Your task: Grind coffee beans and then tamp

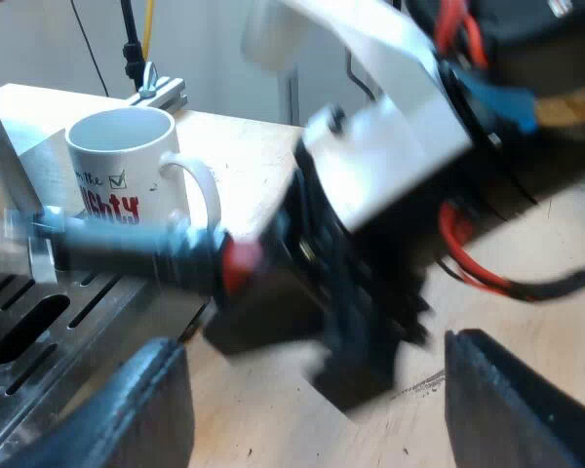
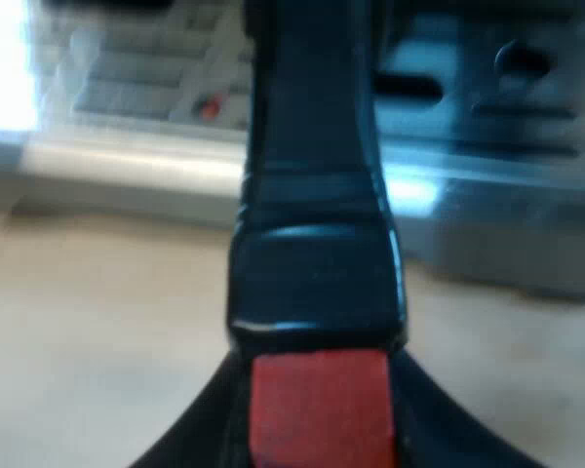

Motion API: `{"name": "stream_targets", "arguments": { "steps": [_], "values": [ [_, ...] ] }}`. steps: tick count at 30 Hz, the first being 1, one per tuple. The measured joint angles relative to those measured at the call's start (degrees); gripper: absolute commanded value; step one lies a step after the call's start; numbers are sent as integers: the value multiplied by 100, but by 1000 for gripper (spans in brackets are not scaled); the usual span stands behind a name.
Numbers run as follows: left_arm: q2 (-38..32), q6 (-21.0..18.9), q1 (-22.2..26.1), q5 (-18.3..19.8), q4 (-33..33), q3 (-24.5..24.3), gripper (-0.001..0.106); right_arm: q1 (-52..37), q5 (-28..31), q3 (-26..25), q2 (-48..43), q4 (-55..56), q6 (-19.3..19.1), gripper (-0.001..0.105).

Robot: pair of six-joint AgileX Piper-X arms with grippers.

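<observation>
Pale wooden tabletop [image 1: 253,156] lies below, with a light wall [image 1: 39,39] behind. The holder's handle [image 2: 317,244], dark and glossy with a red end [image 2: 319,409], juts out over the espresso machine's slotted drip tray [image 1: 39,322]. My right gripper [image 2: 319,434] is clamped on it at the red end. My left gripper [image 1: 317,409] hangs spread wide, holding nothing. A white mug [image 1: 127,166] with red lettering stands near the tray.

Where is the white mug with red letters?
In the left wrist view, the white mug stands on the wooden table beside the machine's metal drip tray, just beyond the dark red-ended handle.
</observation>
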Motion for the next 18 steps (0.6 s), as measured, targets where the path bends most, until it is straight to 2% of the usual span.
{"name": "stream_targets", "arguments": {
  "steps": [1, 6, 12, 18],
  "values": [
    [0, 0, 0, 0, 0, 0, 58, 96, -179, 4, 11, 82, -50, 0],
    [0, 0, 0, 0, 0, 0, 58, 296, -205, 4, -60, 176, 5, 0],
    [-178, 0, 0, 0, 41, -29, 58, 464, -29, 4, -446, 780, 167, 0],
    [-671, 0, 0, 0, 163, -144, 58, 807, 278, 4, -861, 1315, 172, 0]
  ]
}}
